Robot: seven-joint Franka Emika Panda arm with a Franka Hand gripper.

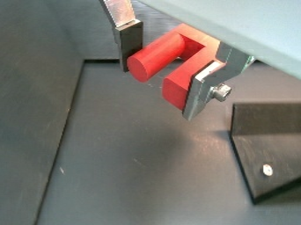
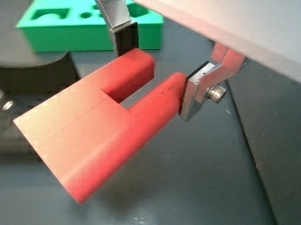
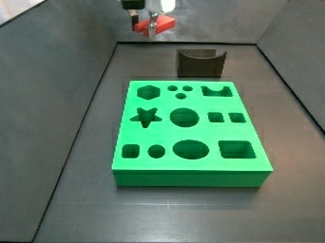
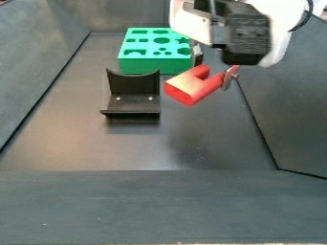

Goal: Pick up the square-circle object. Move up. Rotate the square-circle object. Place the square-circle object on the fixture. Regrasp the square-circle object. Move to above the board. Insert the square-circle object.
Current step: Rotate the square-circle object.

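Note:
My gripper is shut on the square-circle object, a red block with one round leg and one square leg and a notch between them. The dark pads press on the outer sides of the two legs, also in a wrist view. In both side views the gripper holds the red block in the air, above the floor and beside the fixture. The fixture is bare. The green board lies beyond it with its holes unfilled.
The fixture's dark bracket shows close under the gripper in a wrist view. A corner of the board shows behind the fingers. Grey walls enclose the dark floor on several sides.

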